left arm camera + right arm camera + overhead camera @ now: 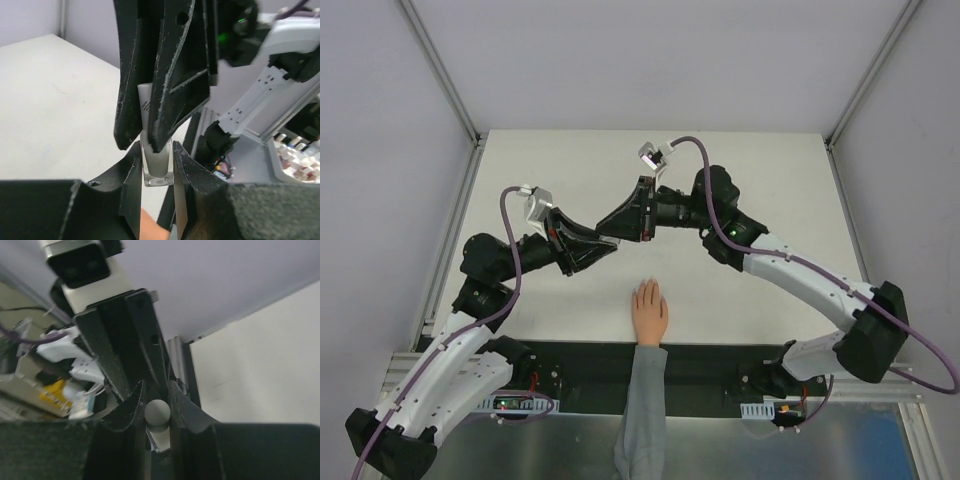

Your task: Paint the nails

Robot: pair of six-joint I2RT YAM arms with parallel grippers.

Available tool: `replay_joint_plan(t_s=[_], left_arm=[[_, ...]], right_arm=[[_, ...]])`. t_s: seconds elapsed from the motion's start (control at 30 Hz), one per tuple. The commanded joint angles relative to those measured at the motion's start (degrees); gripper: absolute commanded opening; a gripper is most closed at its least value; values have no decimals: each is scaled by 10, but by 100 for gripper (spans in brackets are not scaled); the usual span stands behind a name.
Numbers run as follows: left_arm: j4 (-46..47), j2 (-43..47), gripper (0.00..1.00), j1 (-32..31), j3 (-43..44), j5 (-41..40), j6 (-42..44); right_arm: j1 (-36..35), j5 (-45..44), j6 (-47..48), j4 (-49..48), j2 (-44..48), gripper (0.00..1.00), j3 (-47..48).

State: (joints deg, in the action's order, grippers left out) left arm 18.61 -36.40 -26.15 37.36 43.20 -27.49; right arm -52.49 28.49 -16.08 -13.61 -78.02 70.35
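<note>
The peach mannequin hand (649, 312) with a grey sleeve lies palm down at the table's near edge, fingers pointing away. Its nails (646, 287) are barely distinct. My two grippers meet above the table, up and left of the hand. My left gripper (602, 246) is shut on the body of a small clear bottle (158, 167). My right gripper (617, 227) is shut on the bottle's white cap (157, 412). In the left wrist view, my left gripper (156, 152) holds the bottle's base and a bit of the peach hand (150, 227) shows below. In the right wrist view, my right gripper (157, 390) pinches the round cap.
The white table (770, 200) is bordered by a metal frame and grey walls. A black strip (720, 360) runs along its near edge by the arm bases. Cables and boxes lie beyond the table's edge in the right wrist view (60, 385).
</note>
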Motion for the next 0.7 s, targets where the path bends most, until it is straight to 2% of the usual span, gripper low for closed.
replay_joint_plan(t_s=[0.0,0.03,0.07,0.13,0.2,0.27,0.33,0.37,0.43,0.47,0.53,0.57,0.6,0.67], left_arm=[[292,-41,0,1,-39,226,-207],[343,-50,0,1,-47,233,-229],[340,-56,0,1,-48,237,-237],[271,-56,0,1,-44,211,-205],[245,-37,0,1,-46,187,-164],[203,-21,0,1,-45,152,-120],[168,3,0,1,-37,124,-86],[117,10,0,1,-33,117,-46],[51,20,0,1,-9,89,-1],[20,23,0,1,1,80,43],[-59,24,0,1,23,58,81],[-73,24,0,1,27,29,105],[-88,29,0,1,29,13,114],[-89,34,0,1,25,-19,129]], right_arm=[[84,397,-239,-443,-45,0,-26],[91,398,-277,-464,-53,0,-31],[97,397,-295,-483,-57,0,-42],[116,386,-360,-561,-77,0,-54],[131,369,-415,-650,-97,0,-56],[136,358,-446,-676,-112,0,-57],[138,334,-440,-658,-112,0,-62],[139,323,-414,-638,-105,0,-64],[139,282,-371,-535,-87,4,-71],[136,265,-340,-488,-77,16,-73],[131,204,-232,-309,-37,30,-64],[122,175,-192,-236,-22,43,-53],[114,113,-118,-100,1,49,-40],[88,37,-76,18,16,65,7]])
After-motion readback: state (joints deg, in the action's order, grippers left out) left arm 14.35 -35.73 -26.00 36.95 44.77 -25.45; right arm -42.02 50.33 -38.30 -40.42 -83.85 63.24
